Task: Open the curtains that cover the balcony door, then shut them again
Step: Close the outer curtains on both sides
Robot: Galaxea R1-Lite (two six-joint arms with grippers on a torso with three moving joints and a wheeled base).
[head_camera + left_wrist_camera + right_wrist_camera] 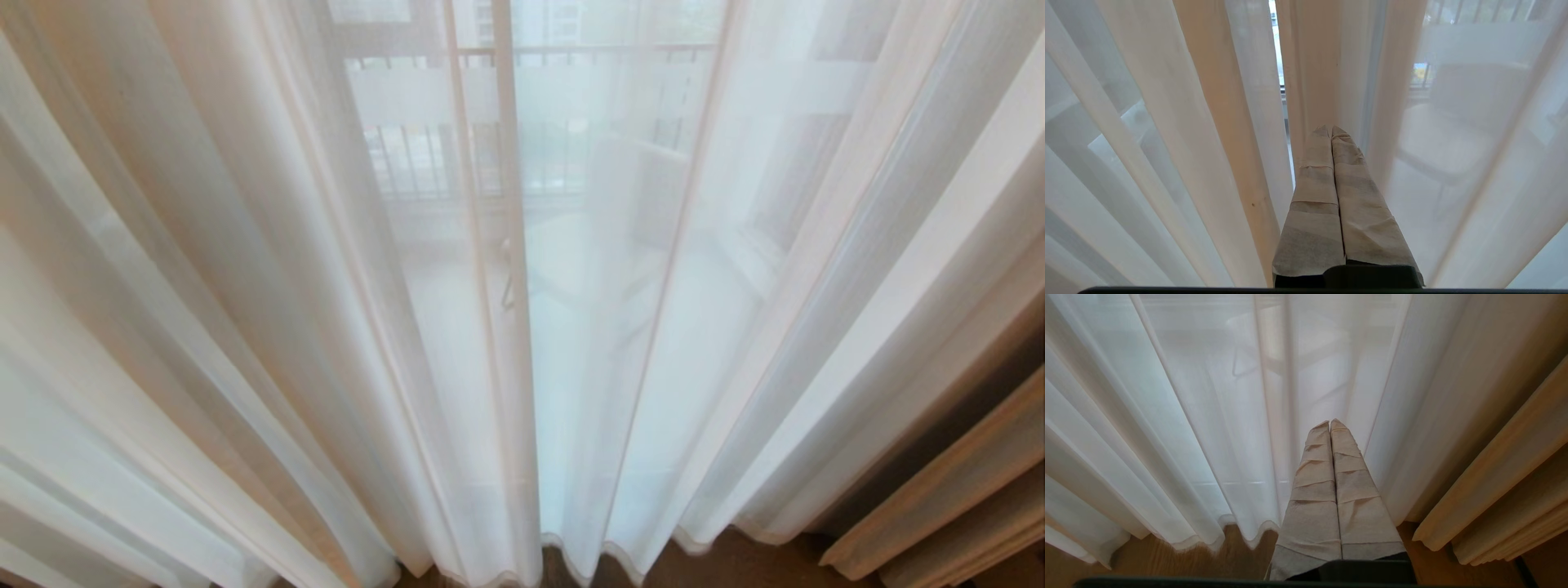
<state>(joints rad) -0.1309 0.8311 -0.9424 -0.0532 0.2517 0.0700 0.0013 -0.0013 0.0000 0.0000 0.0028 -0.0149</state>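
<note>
The curtains' sheer white layer [245, 286] hangs drawn across the whole head view, and neither gripper shows there. Heavy beige drapes [939, 506] are bunched at the lower right. The balcony door [506, 163] shows dimly through the sheer as a pale upright frame with a handle. My left gripper [1329, 129] is shut, its taped fingers [1314, 192] pressed together. Its tips sit right at a fold of the sheer [1310, 81], beside a narrow gap between two panels, and no cloth shows between them. My right gripper [1329, 423] is shut and empty, low before the sheer's hem [1208, 539], with the drapes [1494, 490] to one side.
Wooden floor [1167, 563] runs under the hems [735, 563]. Through the sheer I make out a balcony railing [571, 53] and a pale piece of furniture [1453, 143] outside. Folds of cloth hang close on both sides of the left gripper.
</note>
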